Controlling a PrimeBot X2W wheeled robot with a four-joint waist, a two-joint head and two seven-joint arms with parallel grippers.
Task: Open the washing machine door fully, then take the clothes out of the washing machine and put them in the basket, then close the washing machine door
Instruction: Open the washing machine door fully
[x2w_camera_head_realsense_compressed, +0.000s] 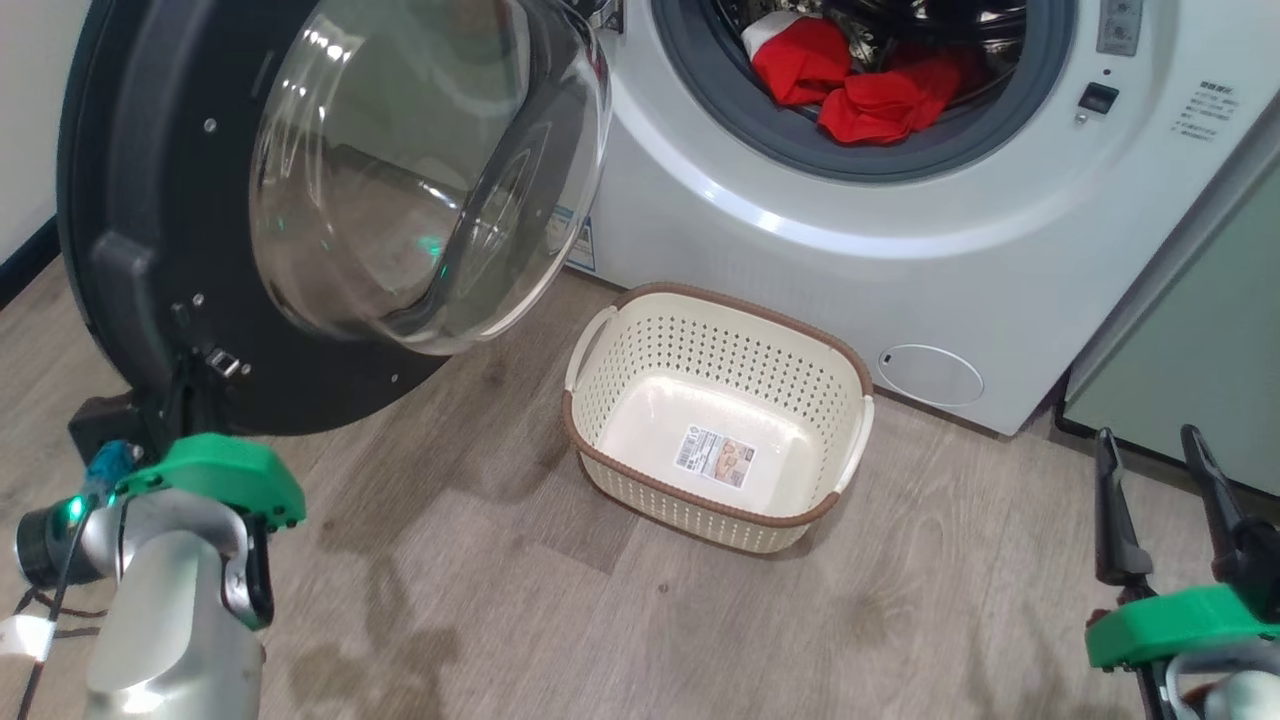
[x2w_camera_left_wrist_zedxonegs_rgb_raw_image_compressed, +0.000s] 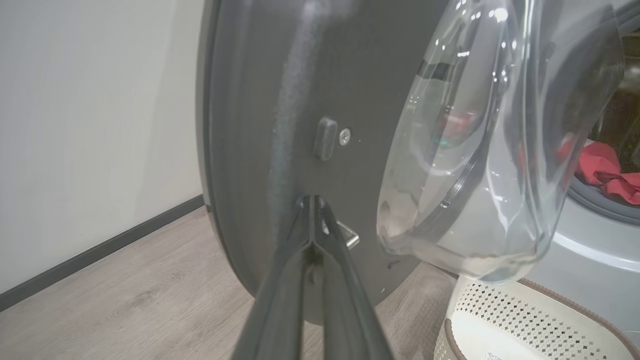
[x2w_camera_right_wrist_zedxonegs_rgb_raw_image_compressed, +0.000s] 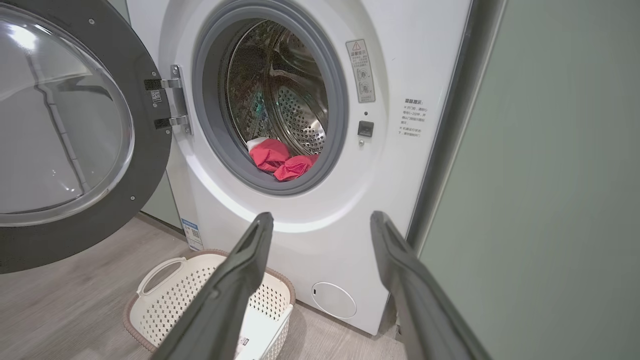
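We're seeing smooth dark plastic round the washing machine door (x2w_camera_head_realsense_compressed: 120, 200), with clear shiny glass bulging from it. The clothes (x2w_camera_head_realsense_compressed: 870, 95) are soft red cloth on a shiny perforated steel drum (x2w_camera_right_wrist_zedxonegs_rgb_raw_image_compressed: 300, 115). The basket (x2w_camera_head_realsense_compressed: 700, 350): matt cream plastic, woven-look brown rim.

- The washing machine door (x2w_camera_head_realsense_compressed: 150, 200) stands open at left.
- Red clothes (x2w_camera_head_realsense_compressed: 860, 95) lie in the washing machine (x2w_camera_head_realsense_compressed: 800, 260), just right of centre.
- The basket (x2w_camera_head_realsense_compressed: 700, 350) sits on the floor (x2w_camera_head_realsense_compressed: 500, 600) just before it.
- The right gripper (x2w_camera_head_realsense_compressed: 1148, 440), near right, fingers spread.
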